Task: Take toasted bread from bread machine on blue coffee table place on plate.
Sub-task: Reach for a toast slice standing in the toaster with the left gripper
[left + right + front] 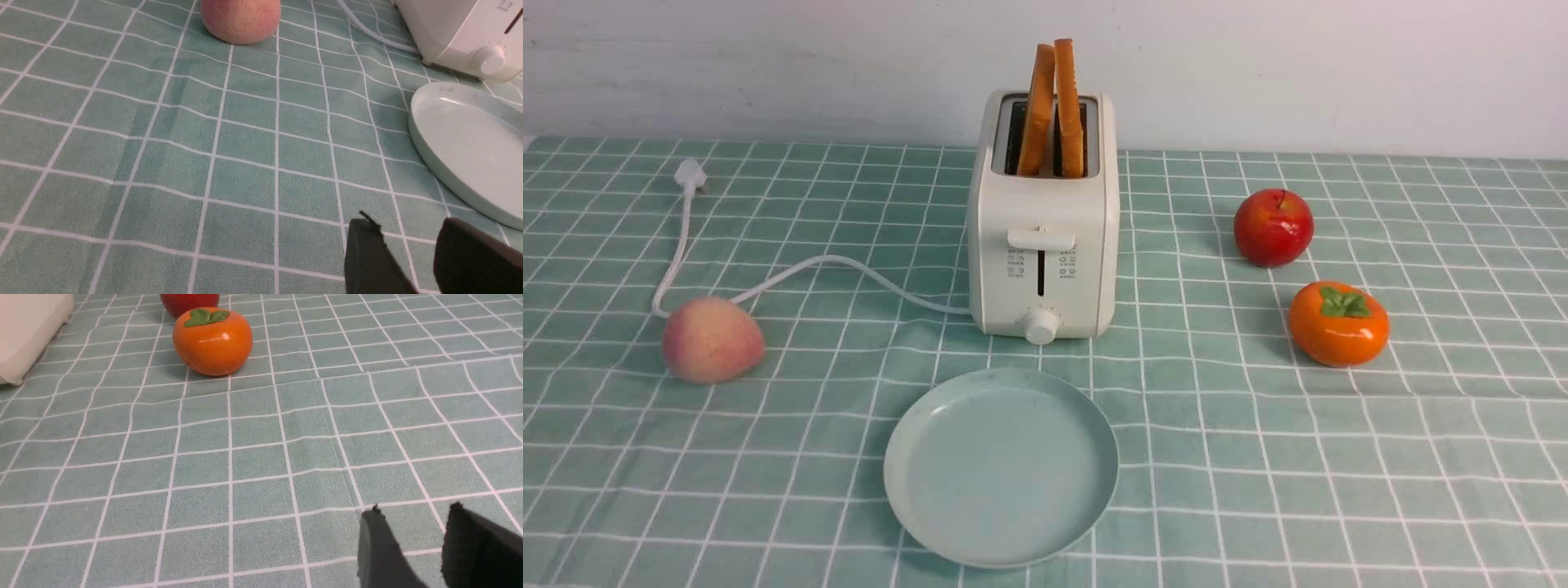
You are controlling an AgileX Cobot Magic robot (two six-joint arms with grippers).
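Two slices of toasted bread [1054,110] stand upright in the slots of the cream-white bread machine [1043,245] at the middle back of the blue coffee table [1258,457]. The pale blue-green plate [1001,465] lies empty in front of it. Neither arm shows in the front view. In the left wrist view my left gripper [408,228] is open and empty above the cloth, with the plate [470,147] and the bread machine's corner [461,32] beyond it. In the right wrist view my right gripper [412,518] is open and empty above the cloth; the bread machine's corner [28,330] shows far off.
A pink peach [712,339] lies at the left beside the white cord [849,269] and its plug [690,174]. A red apple [1273,227] and an orange persimmon [1338,322] lie at the right. A white wall runs behind the table.
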